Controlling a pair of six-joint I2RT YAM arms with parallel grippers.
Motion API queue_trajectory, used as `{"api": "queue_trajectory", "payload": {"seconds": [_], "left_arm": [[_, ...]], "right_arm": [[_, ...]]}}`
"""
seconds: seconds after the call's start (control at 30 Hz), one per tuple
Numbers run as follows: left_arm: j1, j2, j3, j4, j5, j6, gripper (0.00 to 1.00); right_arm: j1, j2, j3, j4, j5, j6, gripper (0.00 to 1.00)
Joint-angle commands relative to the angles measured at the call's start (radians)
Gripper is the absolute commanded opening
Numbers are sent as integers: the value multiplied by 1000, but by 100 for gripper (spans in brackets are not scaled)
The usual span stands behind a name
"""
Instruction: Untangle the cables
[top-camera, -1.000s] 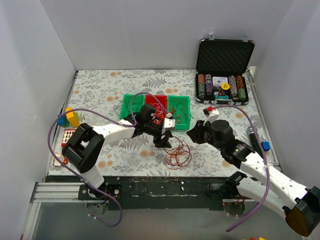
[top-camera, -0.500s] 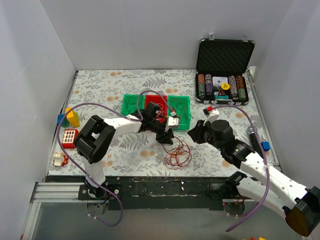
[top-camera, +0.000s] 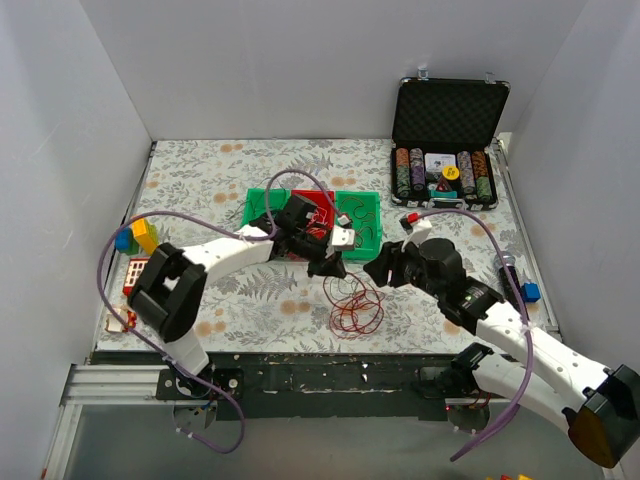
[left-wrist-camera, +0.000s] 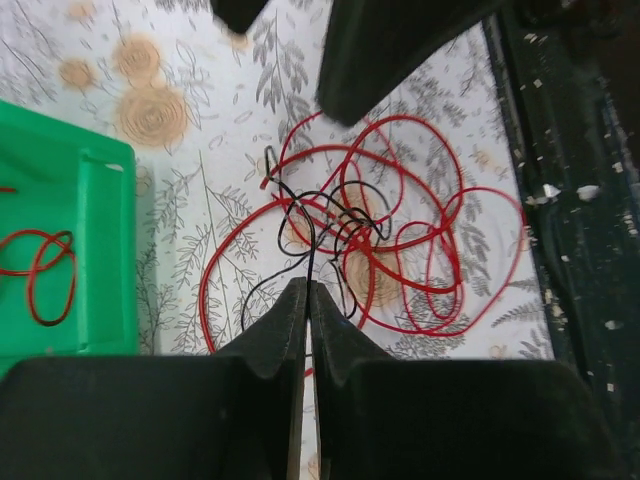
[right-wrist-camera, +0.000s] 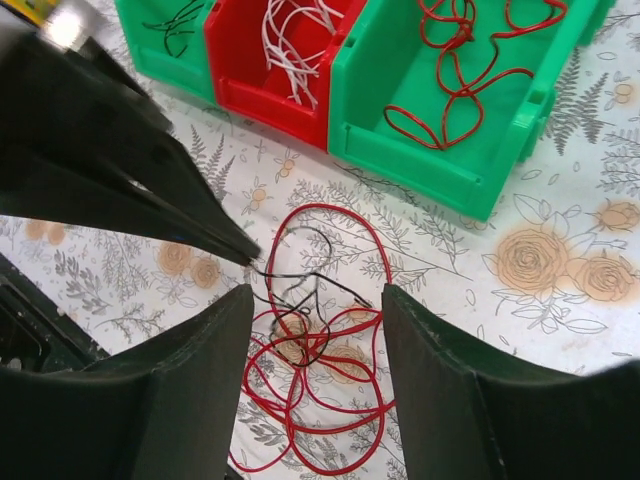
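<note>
The cables (top-camera: 352, 305) lie as a loose tangle of red loops (left-wrist-camera: 410, 240) with a thin dark strand (left-wrist-camera: 311, 235) on the floral table cover. My left gripper (top-camera: 330, 266) is shut on that dark strand, which runs straight into its closed tips (left-wrist-camera: 307, 287) and stretches from the tangle. My right gripper (right-wrist-camera: 317, 300) hangs open just above the tangle, its fingers (right-wrist-camera: 430, 360) on either side of the loops, holding nothing. In the right wrist view the left gripper's fingers (right-wrist-camera: 150, 190) reach in from the upper left.
Three small bins stand behind the tangle: a green one (right-wrist-camera: 505, 140) with red cables, a red one (right-wrist-camera: 232, 50) with white cables, a green one (top-camera: 258, 203) with a dark cable. An open case of poker chips (top-camera: 447, 140) is back right. Toy blocks (top-camera: 138, 238) lie left.
My left gripper has closed on the dark strand and drawn back a little. My right gripper has opened and shifted slightly left over the tangle.
</note>
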Motion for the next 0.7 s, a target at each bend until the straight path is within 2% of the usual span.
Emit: {"api": "queue_trajectory", "payload": {"seconds": [0.0,0.1,0.23,0.4,0.53,0.67], "left_arm": [[3,-273,45,-80,31,-50,0],[1,-399,34,-90,24,-107,0],[3,-521,18,-106,24,-135,0],[1,-583,40,-103,-18,-136,0],[1,-614,31,-2,-172,-158,0],[3,-629,-22,119,-454,-222,0]], "right_arm": [[-5,27,-25,137,-98,-20,68],[-5,59,-12,171,-196,-50,80],[-3,87,2,212,-234,-75,82],[-3,92,1,292,-293,-103,83],[-3,92,8,293,-276,-93,80],[-5,3,-14,276,-159,-58,77]]}}
